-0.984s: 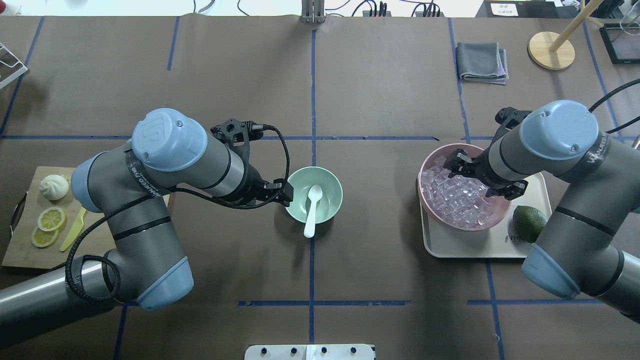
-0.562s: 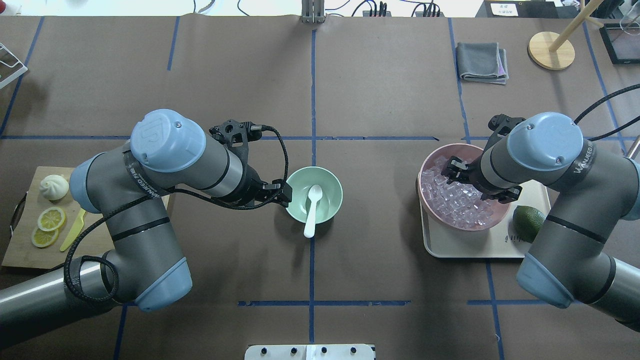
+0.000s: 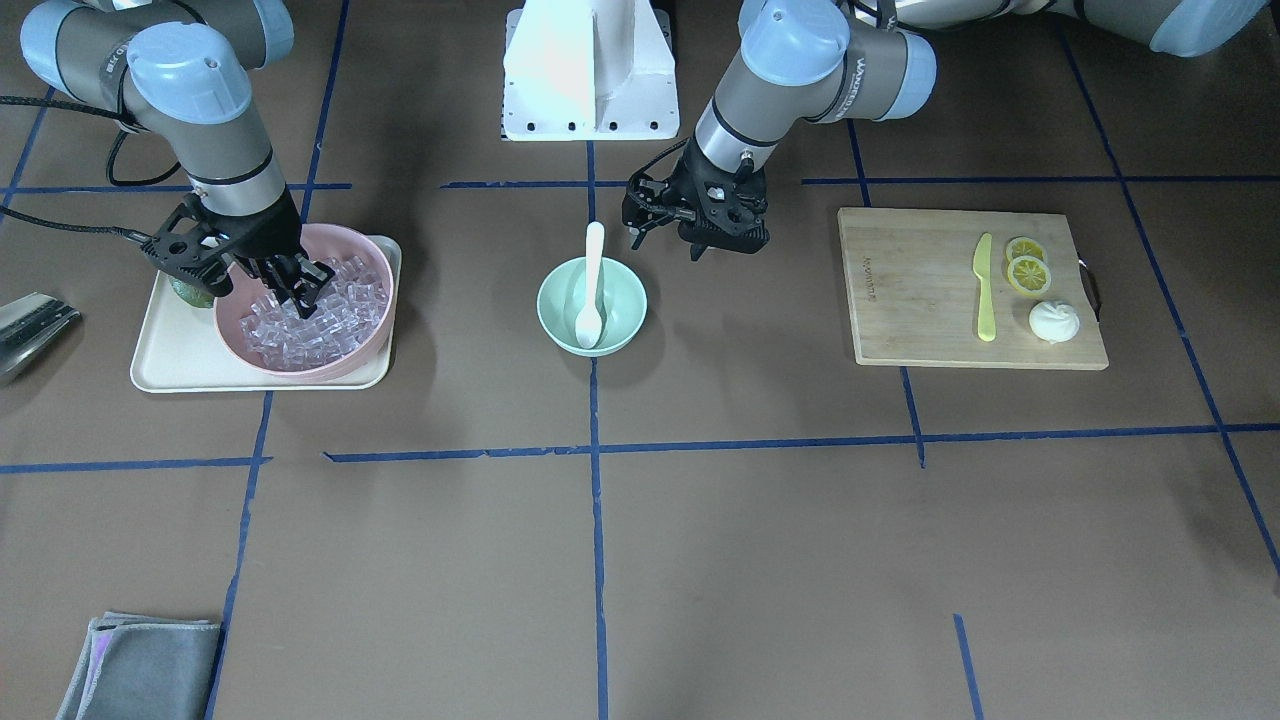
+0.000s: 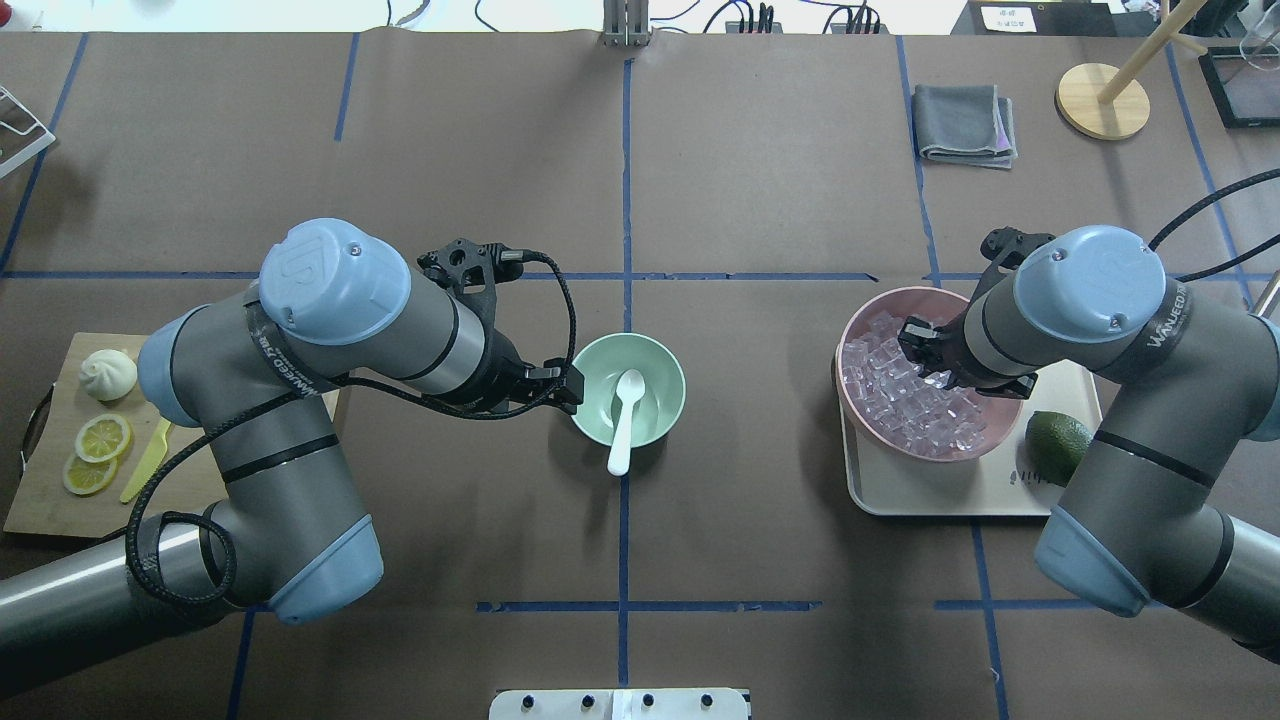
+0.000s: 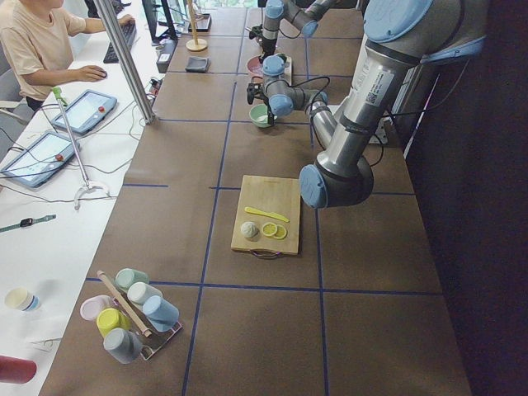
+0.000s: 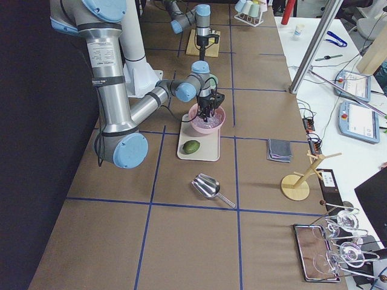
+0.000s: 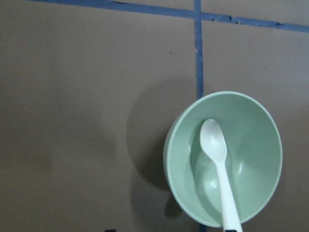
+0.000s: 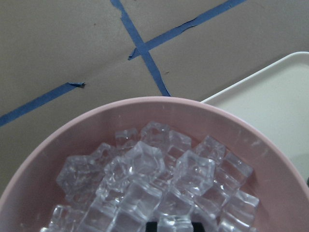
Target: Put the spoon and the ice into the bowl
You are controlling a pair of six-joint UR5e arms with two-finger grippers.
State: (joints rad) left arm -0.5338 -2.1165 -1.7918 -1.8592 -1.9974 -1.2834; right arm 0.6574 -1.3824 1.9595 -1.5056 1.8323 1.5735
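**Right claw (image 3: 298,288) at the top of the ice (image 4: 900,400), left claw (image 4: 568,385) idle beside the green bowl (image 4: 668,372)**

From where I stood, the right claw's fingertips were at the top of the clear cubes and still in sight. Its own wrist camera caught only a dark sliver at the bottom edge, so I could not tell whether it had pinched a cube or was merely poised there with its fingers apart. The overhead view was no better, since the wrist and its blue joint cap covered most of the claw. The left wrist camera showed none of its own fingers.

The right arm bent in from its side, wrist pointing steeply down into the pink bowl (image 3: 300,372), which sat on a cream tray (image 4: 940,490) next to a dark green fruit (image 4: 1058,445). The left arm was folded at the elbow with its wrist turned downward. Its claw hung above the table with fingers spread and nothing between them.

All the ice lay heaped in the pink bowl beneath the right claw — well apart from the green bowl. The spoon (image 4: 622,420) rested in the green bowl, scoop down inside and handle leaning over the rim on the robot's side — just beside the left claw, not touching it.
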